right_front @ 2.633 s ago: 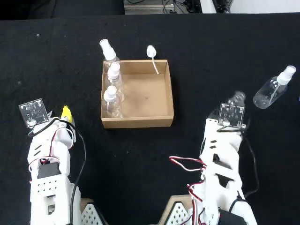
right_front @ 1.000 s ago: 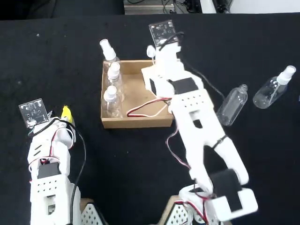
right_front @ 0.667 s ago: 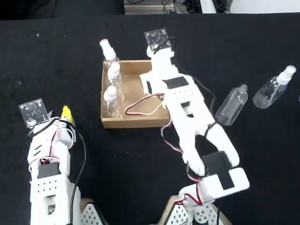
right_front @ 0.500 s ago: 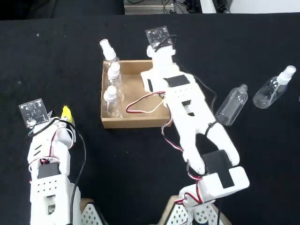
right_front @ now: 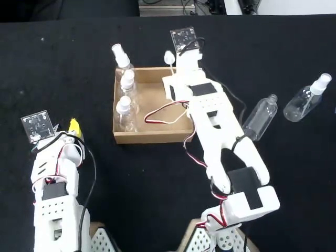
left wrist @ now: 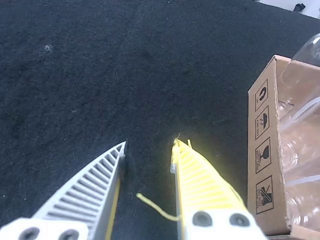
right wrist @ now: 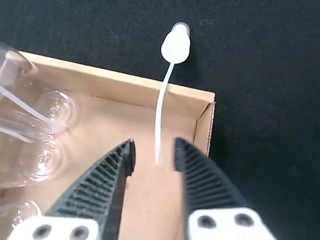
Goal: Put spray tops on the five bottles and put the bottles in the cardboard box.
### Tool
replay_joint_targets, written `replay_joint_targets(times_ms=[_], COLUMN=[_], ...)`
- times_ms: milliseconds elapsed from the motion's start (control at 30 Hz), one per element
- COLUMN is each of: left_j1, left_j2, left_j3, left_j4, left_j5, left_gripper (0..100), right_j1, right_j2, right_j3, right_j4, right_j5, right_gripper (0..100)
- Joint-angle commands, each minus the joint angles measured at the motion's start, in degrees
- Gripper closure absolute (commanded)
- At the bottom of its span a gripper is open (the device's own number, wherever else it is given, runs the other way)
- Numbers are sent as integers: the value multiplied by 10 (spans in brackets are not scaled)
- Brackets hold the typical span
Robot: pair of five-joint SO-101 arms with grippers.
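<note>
Counter [right_front: 63,63]: black; cardboard box [right_front: 152,137] holds three capped bottles [right_front: 125,107].
Spray top [right wrist: 175,46]: head on counter, tube draped over box's rim.
My right tool [right wrist: 154,145]: closing, poised over the tube.
My left tool [left wrist: 149,146]: released, idle.
Grip: I'd reach further, pinching the head, not the thin tube.

The right gripper [right wrist: 153,145], jaws parted, hung over the far right corner of the cardboard box [right_front: 152,137], flanking the tube of the spray top [right wrist: 175,45] that lay across the far wall. Three bottles [right_front: 125,121] lined the left wall; bare floor lay beside them.
</note>
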Motion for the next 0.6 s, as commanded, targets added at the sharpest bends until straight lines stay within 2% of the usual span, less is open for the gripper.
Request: replay_joint_targets(times_ms=[0,267,400,567], left_j1=[-6,-6,-6,-6], left_j2=[-10,-10,-10,-10], left_j3=[-6,-6,-6,-6], left_j4=[-14,-14,-14,-14], left_j5=[-5,-5,-5,-5], left_gripper=[873,873,873,873], right_j1=[11,11,12,40], right_j2=[-4,-4,-4,-5], right_j3=[-36,-35,-36,-36], right_j4=[-13,-12,-16,-17], right_j5=[-1,-2,1,-3], right_gripper=[956,950,987,989])
